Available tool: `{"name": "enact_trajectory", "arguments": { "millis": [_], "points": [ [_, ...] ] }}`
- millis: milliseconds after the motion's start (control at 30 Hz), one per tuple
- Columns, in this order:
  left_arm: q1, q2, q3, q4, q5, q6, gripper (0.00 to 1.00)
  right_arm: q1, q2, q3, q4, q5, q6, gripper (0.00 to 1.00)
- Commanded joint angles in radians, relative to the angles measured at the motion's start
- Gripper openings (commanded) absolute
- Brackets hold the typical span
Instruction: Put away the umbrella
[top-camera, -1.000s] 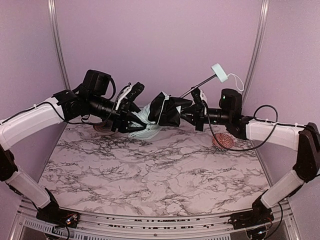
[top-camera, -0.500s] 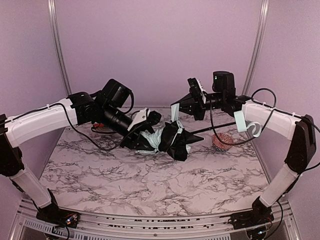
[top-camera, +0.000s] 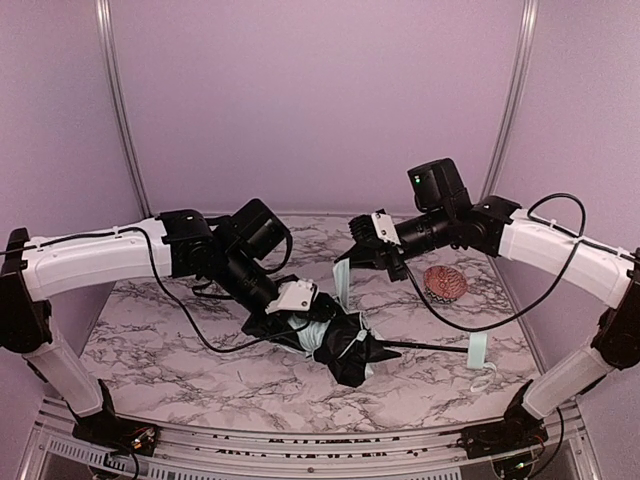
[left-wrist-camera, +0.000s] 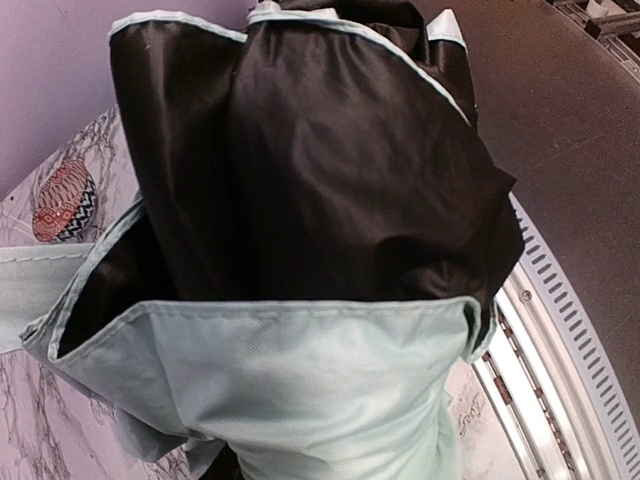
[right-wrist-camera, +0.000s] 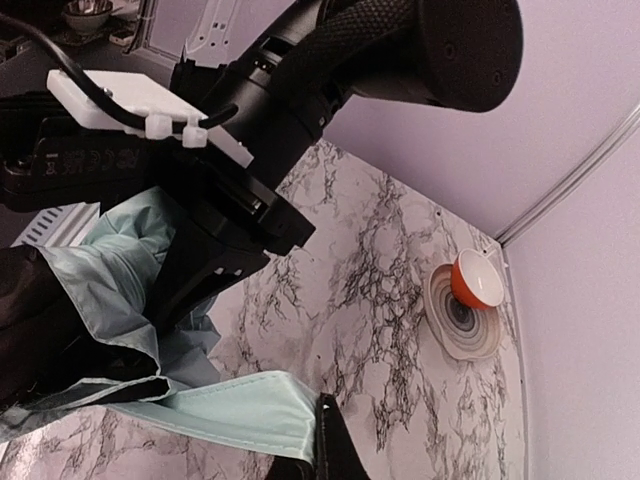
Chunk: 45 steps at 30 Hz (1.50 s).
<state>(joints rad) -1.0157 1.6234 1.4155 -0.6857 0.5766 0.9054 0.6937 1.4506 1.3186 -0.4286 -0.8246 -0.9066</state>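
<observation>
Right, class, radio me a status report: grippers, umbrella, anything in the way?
Left gripper clamped on bunched umbrella canopy. Right gripper pinching its mint strip. Handle in the air over table. Pink patterned lump behind, apart from it.

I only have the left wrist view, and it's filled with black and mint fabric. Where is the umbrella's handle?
Observer: The handle hangs in the air over the table, on the right arm's side, its shaft sticking out of the bundle.
Operator: Is the right gripper on anything?
Observer: Yes, the right gripper is shut on a mint strip of the umbrella, above the bundle.
Operator: Is the canopy in the air?
Observer: Yes, it appears to hang over the table, with the left gripper holding it.
</observation>
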Motion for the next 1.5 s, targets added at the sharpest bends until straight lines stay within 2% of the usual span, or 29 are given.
{"name": "enact_trajectory", "arguments": {
  "millis": [0, 67, 200, 300, 367, 433, 500, 667, 967, 1133, 1333, 1467],
  "points": [
    [-0.066, 0.036, -0.086, -0.387, 0.04, 0.097, 0.0, -0.024, -0.083, 0.068, 0.103, 0.232, -0.12, 0.0],
    [-0.043, -0.015, -0.094, -0.381, 0.064, 0.114, 0.0, -0.025, -0.098, 0.064, 0.057, 0.239, -0.139, 0.0],
    [-0.019, -0.042, -0.09, -0.332, -0.045, 0.033, 0.0, -0.021, -0.099, 0.094, -0.005, 0.158, -0.114, 0.0],
    [-0.001, -0.082, -0.118, -0.268, -0.052, 0.02, 0.0, -0.018, -0.101, 0.076, -0.018, 0.155, -0.092, 0.0],
    [-0.002, -0.059, -0.108, -0.262, -0.116, -0.026, 0.0, 0.004, -0.131, 0.048, 0.038, 0.179, -0.059, 0.0],
    [-0.003, -0.001, -0.088, -0.277, -0.202, -0.085, 0.0, 0.063, -0.158, 0.011, 0.11, 0.265, -0.045, 0.0],
    [-0.003, 0.045, -0.08, -0.277, -0.22, -0.103, 0.0, 0.125, -0.175, -0.048, 0.221, 0.335, -0.001, 0.0],
    [0.015, 0.128, -0.093, -0.215, -0.141, -0.113, 0.0, 0.237, -0.167, -0.244, 0.566, 0.378, 0.16, 0.0],
    [0.152, 0.233, -0.14, -0.078, 0.14, -0.211, 0.0, 0.357, -0.115, -0.513, 0.867, 0.467, 0.331, 0.0],
    [0.199, 0.32, -0.129, -0.075, 0.269, -0.244, 0.0, 0.377, -0.085, -0.551, 0.887, 0.52, 0.35, 0.0],
    [0.241, 0.429, -0.09, -0.075, 0.339, -0.318, 0.0, 0.412, -0.047, -0.56, 0.893, 0.474, 0.357, 0.0],
    [0.247, 0.445, -0.087, -0.075, 0.345, -0.326, 0.0, 0.429, -0.032, -0.557, 0.893, 0.442, 0.36, 0.0]
  ]
}}
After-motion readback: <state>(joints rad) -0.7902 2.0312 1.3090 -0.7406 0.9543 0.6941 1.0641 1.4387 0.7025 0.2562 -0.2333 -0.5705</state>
